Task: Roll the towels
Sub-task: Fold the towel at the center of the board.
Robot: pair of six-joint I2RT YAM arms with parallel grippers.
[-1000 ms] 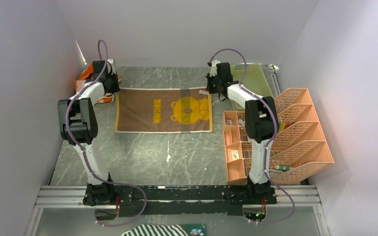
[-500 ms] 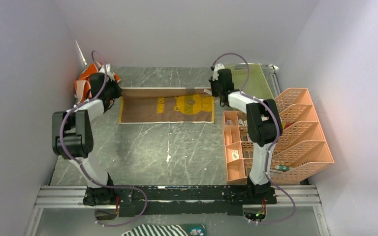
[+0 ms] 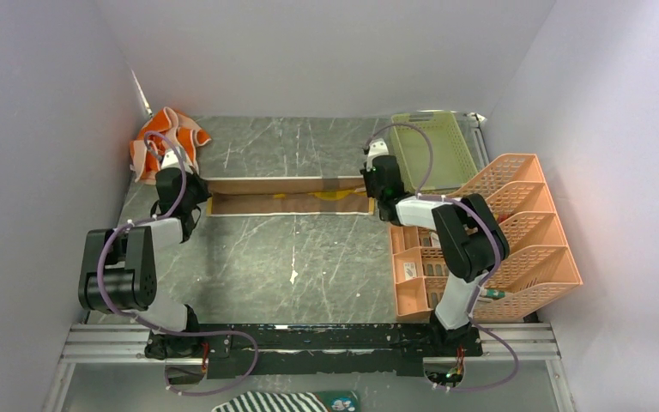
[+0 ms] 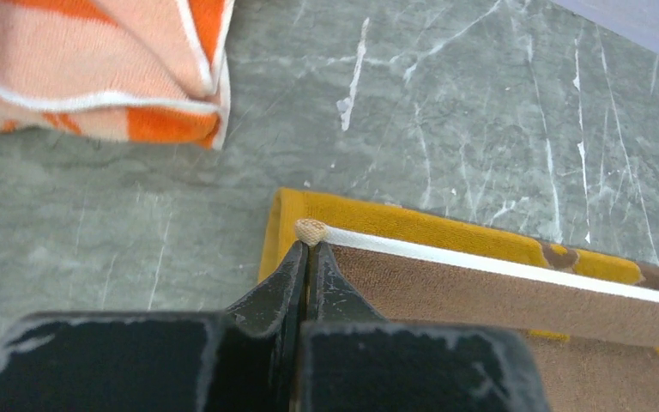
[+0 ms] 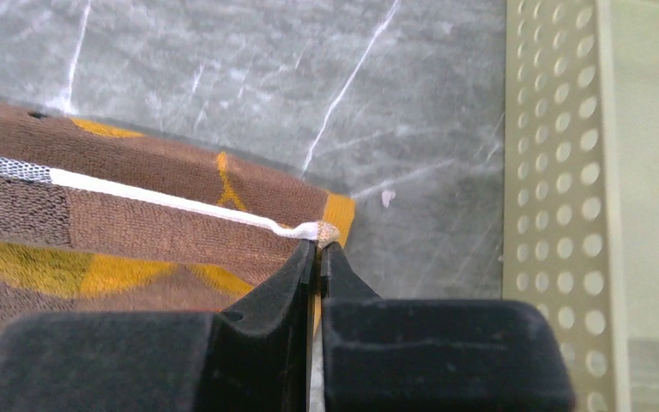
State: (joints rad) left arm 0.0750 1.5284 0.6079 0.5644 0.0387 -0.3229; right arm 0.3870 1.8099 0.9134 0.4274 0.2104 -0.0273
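Grey marble-patterned table (image 3: pixel 292 275) between plain white walls carries the work. One second ago the brown towel (image 3: pixel 292 196) with the yellow bear lay open and flat. Now it is only a narrow band, because both arms have carried its far edge back over it, toward their bases. The left gripper (image 4: pixel 311 249) is closed on the left corner of the cream-bordered edge, and the right gripper (image 5: pixel 317 251) is pinched shut on the right corner. A small tip of cloth shows past each pair of fingertips. The towel lies directly under and between the two grippers. The orange towel (image 4: pixel 94 69) is crumpled ahead of the left gripper, apart from it. A green perforated tray (image 5: pixel 558 172) stands to the right of the right gripper. I judge this to be the first turn of the roll, so more turns are needed, and the orange towel is not yet begun.
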